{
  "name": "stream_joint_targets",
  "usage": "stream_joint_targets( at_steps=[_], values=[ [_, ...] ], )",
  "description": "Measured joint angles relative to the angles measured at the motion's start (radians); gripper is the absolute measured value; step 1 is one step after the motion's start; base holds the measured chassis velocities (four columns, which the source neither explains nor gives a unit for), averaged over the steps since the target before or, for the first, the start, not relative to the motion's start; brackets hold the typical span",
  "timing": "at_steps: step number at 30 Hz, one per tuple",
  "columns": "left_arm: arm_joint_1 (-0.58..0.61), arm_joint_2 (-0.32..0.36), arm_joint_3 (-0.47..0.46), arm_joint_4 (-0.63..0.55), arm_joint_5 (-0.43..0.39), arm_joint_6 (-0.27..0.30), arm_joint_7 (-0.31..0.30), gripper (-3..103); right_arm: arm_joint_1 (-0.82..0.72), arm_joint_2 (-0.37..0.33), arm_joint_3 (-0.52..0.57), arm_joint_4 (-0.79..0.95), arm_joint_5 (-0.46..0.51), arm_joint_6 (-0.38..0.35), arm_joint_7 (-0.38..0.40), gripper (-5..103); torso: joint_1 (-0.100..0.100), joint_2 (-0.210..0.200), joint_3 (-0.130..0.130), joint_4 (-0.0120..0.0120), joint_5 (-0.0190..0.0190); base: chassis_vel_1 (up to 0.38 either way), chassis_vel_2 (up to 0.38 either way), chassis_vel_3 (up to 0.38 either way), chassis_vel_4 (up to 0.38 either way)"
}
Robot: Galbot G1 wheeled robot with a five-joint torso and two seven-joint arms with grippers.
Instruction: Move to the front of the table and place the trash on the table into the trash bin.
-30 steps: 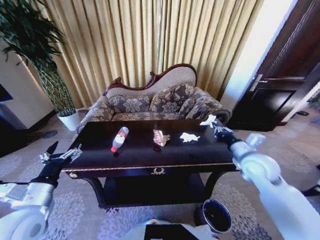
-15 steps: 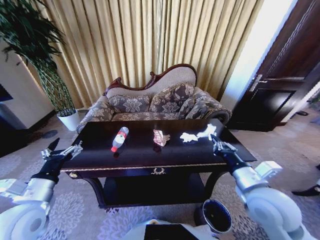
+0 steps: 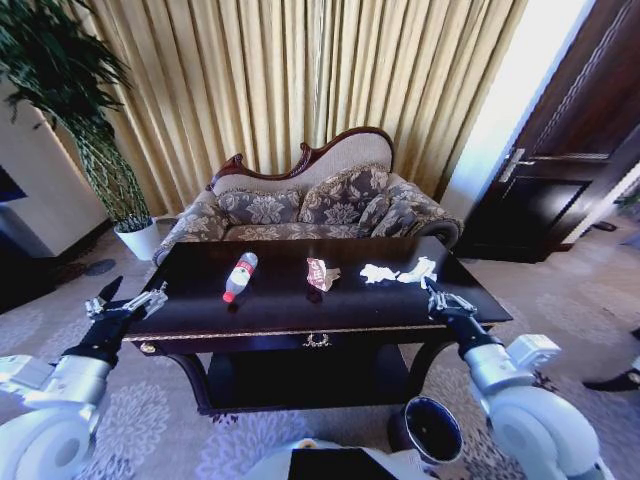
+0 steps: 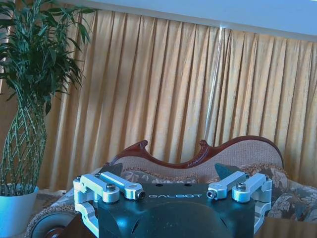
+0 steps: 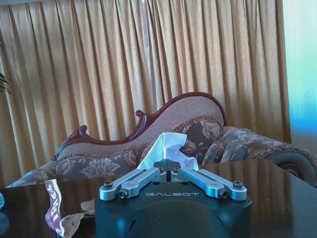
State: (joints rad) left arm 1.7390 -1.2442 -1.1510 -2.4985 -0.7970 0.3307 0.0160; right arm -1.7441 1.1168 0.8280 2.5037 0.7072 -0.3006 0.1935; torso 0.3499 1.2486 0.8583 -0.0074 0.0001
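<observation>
At nine o'clock, left gripper [image 3: 128, 302] hovering just off the left edge of the table [image 3: 300, 318], fingers spread wide with nothing between them; parked clear of the work, by the look of it, leaving the top free. Further in, toward eleven, clear bottle [image 3: 238, 277] lying on its side, red cap toward the near edge. Near twelve, crumpled snack wrapper [image 3: 320, 273] resting flat, well apart from the bottle. Toward one o'clock, a white tissue [image 3: 376, 273] flat on the wood. Just beside it, a second white tissue [image 3: 419, 270] pinched upright between the closed fingers of the right gripper [image 3: 437, 296], a first pickup in hand, judging by the grasp. Low at five o'clock, trash bin [image 3: 432, 431] on the carpet in front of the table, close under the right arm: a short swing down and inward, probably. Near table edge and its gold trim between grasp and bin; open carpet to the right for clearance.
</observation>
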Motion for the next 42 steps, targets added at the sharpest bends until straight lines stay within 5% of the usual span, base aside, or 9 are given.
stream_joint_targets(
  at_steps=[33,42],
  values=[
    [0.000,-0.003,0.003,0.009,0.000,-0.005,0.009,100,-0.013,0.024,-0.008,-0.009,-0.035,0.010,-0.032,0,0.000,0.000,0.000,0.0000,-0.0002,0.091,-0.095,-0.091,0.089],
    [-0.002,-0.011,-0.014,0.008,-0.019,-0.009,0.007,100,0.025,0.031,-0.023,-0.313,-0.086,0.024,-0.057,0,0.000,0.000,0.000,0.0000,0.0003,0.000,0.000,0.000,0.000]
  ],
)
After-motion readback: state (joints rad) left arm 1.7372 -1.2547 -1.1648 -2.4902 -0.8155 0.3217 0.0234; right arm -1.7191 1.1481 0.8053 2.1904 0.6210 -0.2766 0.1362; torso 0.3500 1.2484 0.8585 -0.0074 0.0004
